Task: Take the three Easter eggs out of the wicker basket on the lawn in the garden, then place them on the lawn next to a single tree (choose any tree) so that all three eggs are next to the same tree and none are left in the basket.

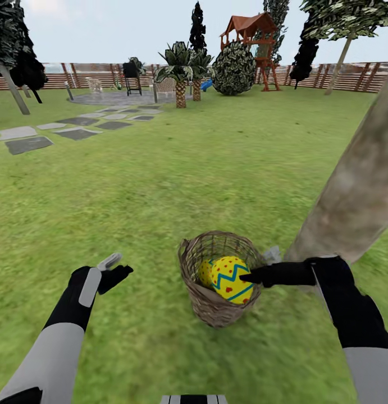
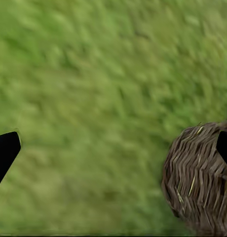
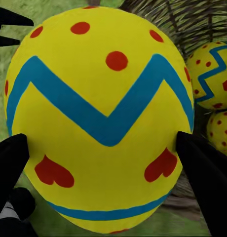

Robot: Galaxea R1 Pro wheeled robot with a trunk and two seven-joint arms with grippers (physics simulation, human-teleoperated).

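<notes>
Head view: wicker basket (image 1: pixel 216 280) sits on the lawn (image 1: pixel 160 185), just beside the foot of the tree (image 1: pixel 354 191), whose pale trunk leans up to the right. Right pincer (image 1: pixel 244 277) reaches in over the basket rim from the right, tips at a large yellow egg (image 1: pixel 230 279) raised at the basket mouth; a second egg (image 1: pixel 205 271) shows behind it, lower inside. Left pincer (image 1: pixel 116 268) is over bare grass, well apart from the basket, fingers spread, holding nothing. Far back: stepping stones (image 1: pixel 53 132), playset (image 1: pixel 251 42), fence (image 1: pixel 351 76).

Left wrist view: grass, with the basket's (image 2: pixel 197 177) woven side at one edge. Dark fingertips (image 2: pixel 5 153) sit far apart at opposite edges, nothing between them.

Right wrist view: yellow egg (image 3: pixel 101 118) with blue zigzag band and red dots close up, black fingers (image 3: pixel 205 177) pressed against both its sides, so clamped on it. Two more eggs (image 3: pixel 212 74) lie behind it in the basket (image 3: pixel 192 22).
</notes>
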